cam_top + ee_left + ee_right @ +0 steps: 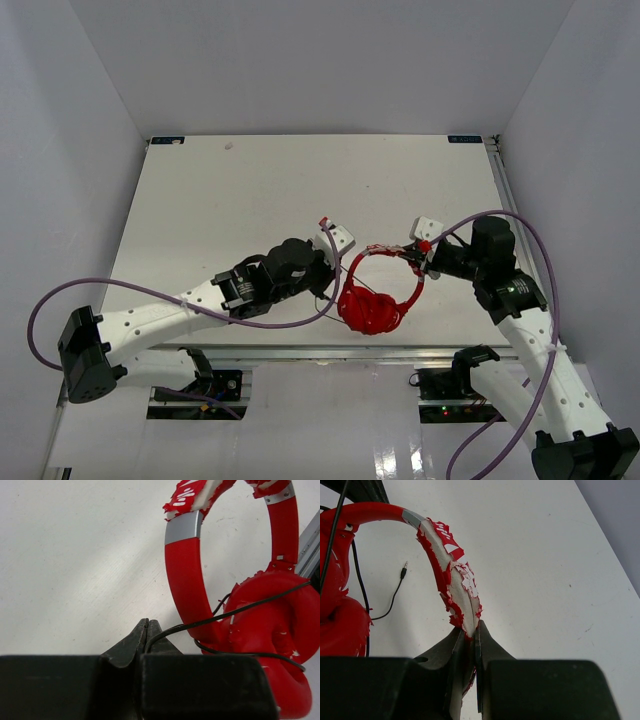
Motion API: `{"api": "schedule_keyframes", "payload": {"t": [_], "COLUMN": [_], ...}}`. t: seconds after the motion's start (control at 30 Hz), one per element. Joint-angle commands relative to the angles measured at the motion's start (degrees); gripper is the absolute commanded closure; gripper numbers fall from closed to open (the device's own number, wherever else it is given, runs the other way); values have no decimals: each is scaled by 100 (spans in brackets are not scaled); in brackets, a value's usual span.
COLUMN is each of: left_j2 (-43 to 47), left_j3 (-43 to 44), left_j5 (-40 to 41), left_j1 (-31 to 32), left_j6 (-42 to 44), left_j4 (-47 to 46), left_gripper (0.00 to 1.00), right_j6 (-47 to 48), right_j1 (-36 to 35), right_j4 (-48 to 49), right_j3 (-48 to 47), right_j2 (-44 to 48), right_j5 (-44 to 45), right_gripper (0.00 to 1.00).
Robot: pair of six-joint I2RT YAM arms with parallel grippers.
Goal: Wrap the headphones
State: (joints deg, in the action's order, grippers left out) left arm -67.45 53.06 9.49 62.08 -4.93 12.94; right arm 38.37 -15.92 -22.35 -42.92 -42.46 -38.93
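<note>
- The headphones (372, 308) are hanging near the table's (250, 190) front edge, between both arms.
- Their cups (280, 625) are pointing nearward, with the headband (456, 582) arching away, slightly rightward.
- The right gripper (470, 628) is clamping the headband's top.
- The left gripper (147, 626) is pinching the cable (260, 602).

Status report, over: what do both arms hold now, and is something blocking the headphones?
Left jaws shut on black cable. Right jaws shut on headband. Headphones between the arms, plug lying free. No obstacle seen.
</note>
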Motion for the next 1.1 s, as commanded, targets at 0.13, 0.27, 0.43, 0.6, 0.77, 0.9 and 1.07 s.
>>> {"api": "schedule_keyframes", "payload": {"t": [0.13, 0.27, 0.43, 0.6, 0.77, 0.9, 1.07], "left_j2": [523, 819, 995, 886, 795, 791, 757], "left_j3": [-418, -785, -1133, -1303, -1558, -1800, -2110], "left_j5": [330, 265, 130, -144, -272, -316, -348], "left_j1": [-258, -275, -275, -279, -281, -284, -275], "left_j6": [-72, -209, -342, -448, -583, -709, -862], "left_j4": [-613, -974, -1415, -1808, -2142, -2467, -2895], "left_gripper": [88, 81, 72, 73, 73, 73, 81], "right_j6": [-80, -431, -1028, -1865, -2568, -3414, -4350], "right_j1": [40, 89, 177, 329, 502, 693, 856], "right_j4": [-495, -464, -372, 25, 289, 733, 1078], "right_j3": [-439, -689, -1005, -1141, -1357, -1460, -1552], "right_j2": [-14, -173, -417, -576, -714, -729, -728], "right_j5": [-1094, -1317, -1685, -1855, -1781, -1398, -929], "right_gripper": [92, 92, 92, 92, 92, 92, 92]}}
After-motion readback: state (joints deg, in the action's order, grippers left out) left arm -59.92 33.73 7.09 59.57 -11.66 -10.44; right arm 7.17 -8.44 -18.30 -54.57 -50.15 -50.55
